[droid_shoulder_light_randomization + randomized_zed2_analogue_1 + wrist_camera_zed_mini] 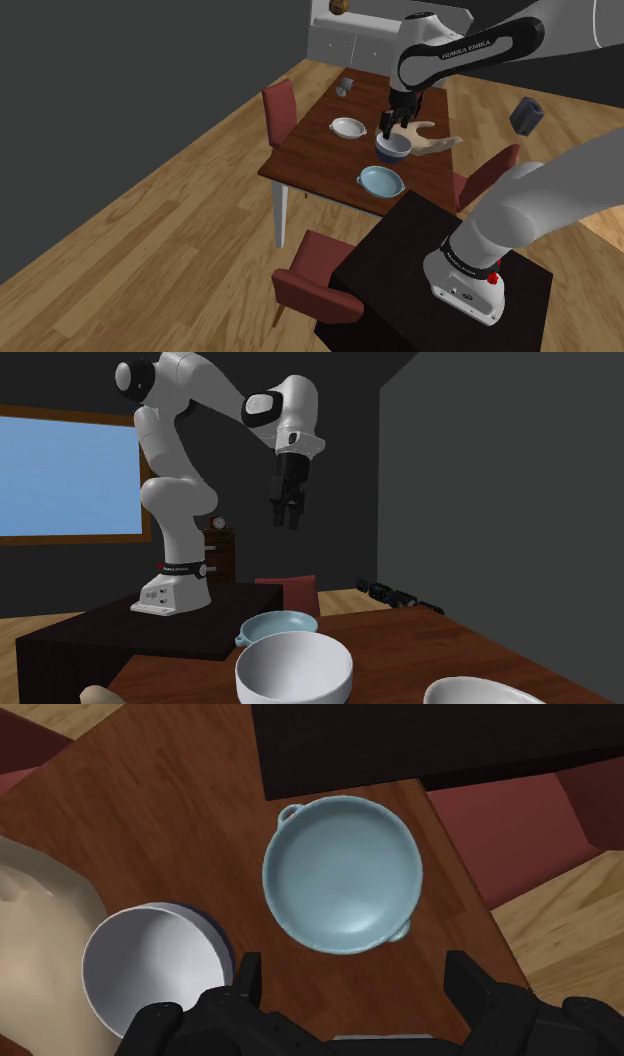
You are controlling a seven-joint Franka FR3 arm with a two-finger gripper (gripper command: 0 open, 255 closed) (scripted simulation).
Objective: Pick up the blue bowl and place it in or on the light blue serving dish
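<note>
A dark wooden table (318,140) is seen bearing the light blue serving dish (342,874), which is set close to one table edge. The dark stand (400,255) is placed just past that edge, near the dish, and the white arm (470,45) is stretched from it over the table. A red chair (487,172) is drawn up near the dish. The blue bowl (152,969), white inside and dark blue outside, is stood upright just beside the dish, not touching it. The black gripper (287,524) is held in the air above the dish; its fingers are spread wide apart and nothing is clasped between them.
</note>
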